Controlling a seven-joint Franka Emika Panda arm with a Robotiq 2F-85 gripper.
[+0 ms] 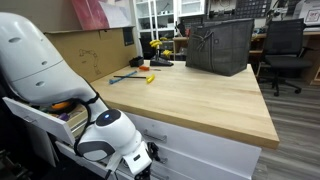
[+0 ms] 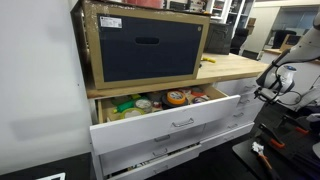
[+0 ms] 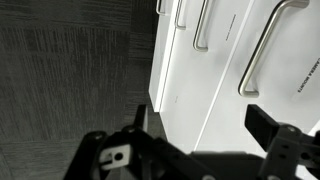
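My gripper [image 3: 200,125] is open and empty, its two black fingers spread wide. It points at the white drawer fronts [image 3: 215,80] of a cabinet, close to their metal bar handles [image 3: 262,45]. In both exterior views the gripper [image 1: 150,158] [image 2: 268,85] hangs low in front of the cabinet, below the wooden top [image 1: 200,95]. The top drawer [image 2: 170,125] stands pulled out, with rolls of tape and small supplies inside. The gripper touches nothing.
A dark fabric bin [image 1: 220,45] [image 2: 150,45] stands on the wooden top. Small blue and yellow tools [image 1: 135,75] lie near its far edge. An office chair [image 1: 287,50] stands behind. Dark carpet [image 3: 70,80] lies beside the cabinet.
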